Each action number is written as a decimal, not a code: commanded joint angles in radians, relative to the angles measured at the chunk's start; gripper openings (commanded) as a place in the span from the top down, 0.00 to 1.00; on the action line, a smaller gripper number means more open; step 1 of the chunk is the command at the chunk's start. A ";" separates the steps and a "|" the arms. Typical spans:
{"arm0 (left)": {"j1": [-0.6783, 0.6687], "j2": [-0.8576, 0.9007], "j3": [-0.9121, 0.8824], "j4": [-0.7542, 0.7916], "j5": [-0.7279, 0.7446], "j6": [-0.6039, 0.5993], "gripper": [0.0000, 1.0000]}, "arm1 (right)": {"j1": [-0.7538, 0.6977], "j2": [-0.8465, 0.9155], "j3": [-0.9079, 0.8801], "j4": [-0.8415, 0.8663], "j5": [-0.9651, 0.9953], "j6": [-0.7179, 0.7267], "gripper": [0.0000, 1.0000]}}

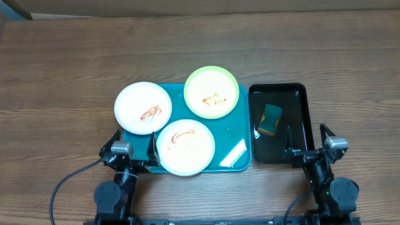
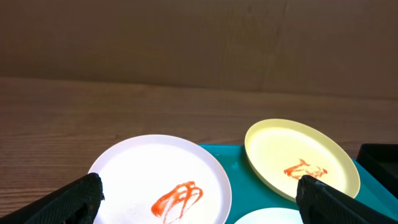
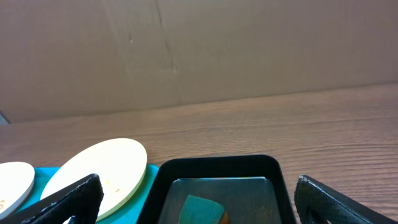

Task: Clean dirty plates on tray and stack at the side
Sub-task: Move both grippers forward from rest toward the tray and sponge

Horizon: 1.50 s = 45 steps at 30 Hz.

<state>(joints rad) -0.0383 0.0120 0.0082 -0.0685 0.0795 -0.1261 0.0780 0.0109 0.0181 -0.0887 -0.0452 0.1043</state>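
three smeared plates sit on the tray; left gripper and right gripper both spread wide, empty.

The wooden table holds the teal tray beside a black tray.

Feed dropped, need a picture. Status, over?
Left tool, right tool open, empty. Three smeared plates on tray, unwiped. Sponge in black tray. Nothing blocking plates.
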 commanded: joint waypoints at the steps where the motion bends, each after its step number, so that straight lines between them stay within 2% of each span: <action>1: 0.006 -0.008 -0.003 -0.002 0.014 0.021 0.00 | -0.006 -0.008 -0.010 0.007 -0.002 -0.004 0.00; 36: 0.006 -0.008 -0.003 -0.002 0.018 0.017 0.00 | -0.006 -0.008 -0.010 0.008 -0.003 0.002 0.00; 42: 0.006 -0.008 0.007 -0.009 0.041 -0.080 0.00 | -0.006 -0.008 -0.006 0.006 -0.043 0.004 0.00; 45: 0.006 -0.004 0.089 -0.129 0.039 -0.079 0.00 | -0.006 -0.008 0.041 -0.084 -0.055 0.133 0.00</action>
<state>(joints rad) -0.0383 0.0124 0.0242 -0.1097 0.0937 -0.1768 0.0784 0.0113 0.0189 -0.1165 -0.0784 0.1249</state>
